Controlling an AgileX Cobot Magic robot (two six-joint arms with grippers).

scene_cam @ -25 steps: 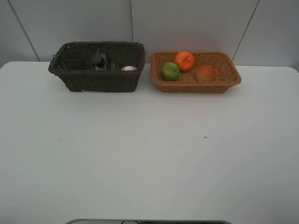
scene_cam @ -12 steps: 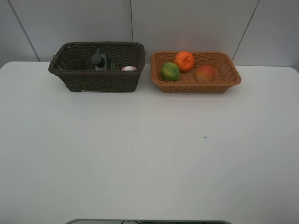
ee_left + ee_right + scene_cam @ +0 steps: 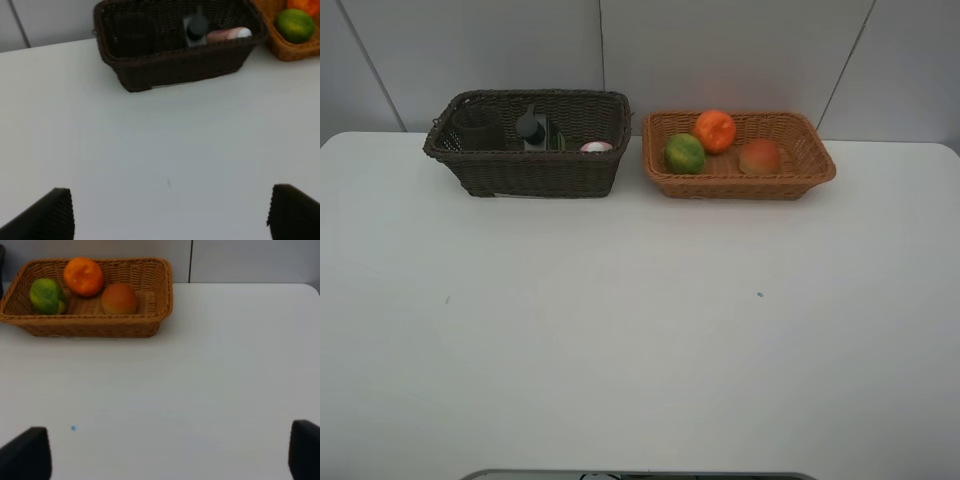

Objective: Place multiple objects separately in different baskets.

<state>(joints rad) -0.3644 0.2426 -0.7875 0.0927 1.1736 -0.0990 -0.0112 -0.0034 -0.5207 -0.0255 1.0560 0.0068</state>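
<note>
The dark brown basket [image 3: 540, 176] stands at the back left. It holds the translucent cup [image 3: 478, 128], the black bottle [image 3: 532, 130] and the pink white-capped bottle [image 3: 596, 147]. The light tan basket [image 3: 740, 187] beside it holds the green fruit [image 3: 685, 153], the orange [image 3: 715, 130] and the peach [image 3: 759, 157]. Neither gripper shows in the exterior view. My left gripper [image 3: 170, 220] is open and empty over the bare table, well short of the dark basket [image 3: 185, 67]. My right gripper [image 3: 165, 460] is open and empty, well short of the tan basket [image 3: 90, 326].
The white table [image 3: 640, 330] runs from the baskets to the near edge. A grey panelled wall [image 3: 720, 50] rises just behind the baskets. A grey base edge [image 3: 640, 475] shows at the front. The table's right edge lies beyond the tan basket.
</note>
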